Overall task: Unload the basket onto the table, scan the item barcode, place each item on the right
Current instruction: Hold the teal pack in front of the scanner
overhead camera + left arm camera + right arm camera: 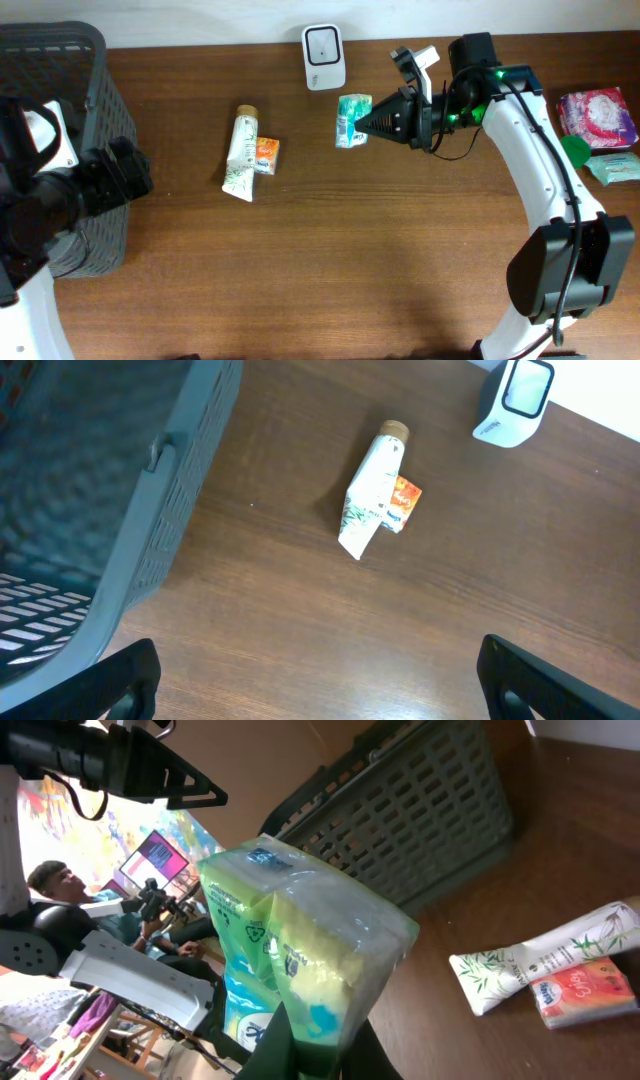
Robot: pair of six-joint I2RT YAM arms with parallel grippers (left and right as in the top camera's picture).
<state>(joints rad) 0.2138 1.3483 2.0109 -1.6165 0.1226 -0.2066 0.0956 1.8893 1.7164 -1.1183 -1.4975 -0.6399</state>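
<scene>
My right gripper [372,124] is shut on a green and blue tissue pack [351,120], held above the table just below the white barcode scanner [324,57]. In the right wrist view the tissue pack [300,950] fills the middle, pinched between my dark fingers [280,1050] at its lower end. My left gripper [318,680] stands open over bare table near the grey basket [70,110], nothing between its fingers. A white tube [241,153] and a small orange packet [265,155] lie together on the table. No barcode shows clearly.
Packets in pink [598,115] and pale green [612,166] lie at the right edge. The grey basket [110,510] fills the left of the left wrist view. The scanner [515,400] stands at the back by the wall.
</scene>
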